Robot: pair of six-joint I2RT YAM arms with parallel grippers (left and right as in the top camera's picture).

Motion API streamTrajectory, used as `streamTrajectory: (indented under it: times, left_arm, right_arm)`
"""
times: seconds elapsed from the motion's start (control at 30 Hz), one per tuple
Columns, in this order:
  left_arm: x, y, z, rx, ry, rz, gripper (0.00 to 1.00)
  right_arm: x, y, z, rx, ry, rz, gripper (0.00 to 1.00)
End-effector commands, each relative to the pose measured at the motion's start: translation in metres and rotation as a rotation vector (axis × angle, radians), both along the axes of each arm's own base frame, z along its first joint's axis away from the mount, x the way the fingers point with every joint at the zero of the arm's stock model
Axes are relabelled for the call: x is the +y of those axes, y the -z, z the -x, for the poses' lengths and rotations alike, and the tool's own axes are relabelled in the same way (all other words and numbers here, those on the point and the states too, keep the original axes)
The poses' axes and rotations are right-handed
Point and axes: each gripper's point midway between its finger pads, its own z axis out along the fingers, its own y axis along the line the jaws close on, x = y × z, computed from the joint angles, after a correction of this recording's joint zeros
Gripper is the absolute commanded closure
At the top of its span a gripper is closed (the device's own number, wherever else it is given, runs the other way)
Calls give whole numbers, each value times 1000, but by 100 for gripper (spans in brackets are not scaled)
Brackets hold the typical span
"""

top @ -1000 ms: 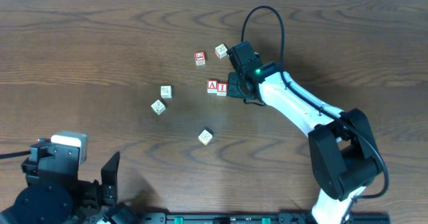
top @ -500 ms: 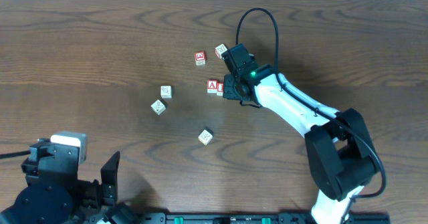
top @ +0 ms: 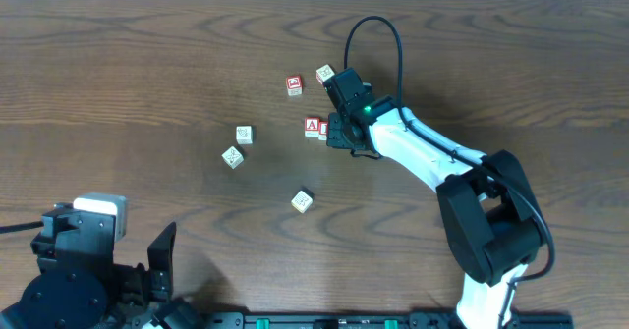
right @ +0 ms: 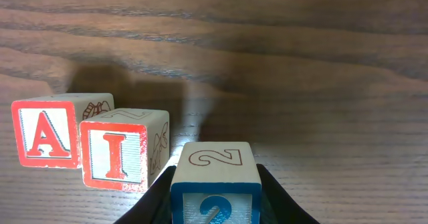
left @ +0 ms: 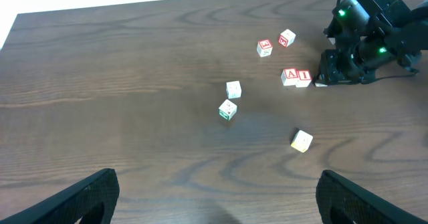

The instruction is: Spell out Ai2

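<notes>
Blue-edged and marked with a number, the 2 block (right: 215, 184) sat pinched in the right gripper (top: 339, 133), whose two fingers were shut tight on its sides. It was low over the brown table (top: 147, 74), just beside the I block (right: 124, 150), on the side away from the A block (right: 47, 134). A and I stood close together in a row. I could not tell if the 2 block was touching the wood yet.

The left gripper (left: 214, 207) was far away at the table's near edge, spread wide and holding nothing.

What could go wrong? The finger next to the I block had very little room. If it slid closer, it could bump the I block and push the row crooked. If the fingers let go too high, the 2 block might tip or turn. It could also end up too far forward, out of line.
</notes>
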Motion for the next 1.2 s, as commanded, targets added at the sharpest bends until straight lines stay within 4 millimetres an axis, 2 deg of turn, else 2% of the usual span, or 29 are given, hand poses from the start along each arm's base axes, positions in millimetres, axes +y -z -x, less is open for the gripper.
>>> streamTrajectory:
  times: [0.0,1.17]
  left_arm:
    - [3,0,-3,-5,-25,-15,5]
    - [4,-1,-3,-8,-31,-17,4]
  right_arm:
    - [-3,3,1,-4,12,20,72]
    - [-6,13,1,8,2,48,70]
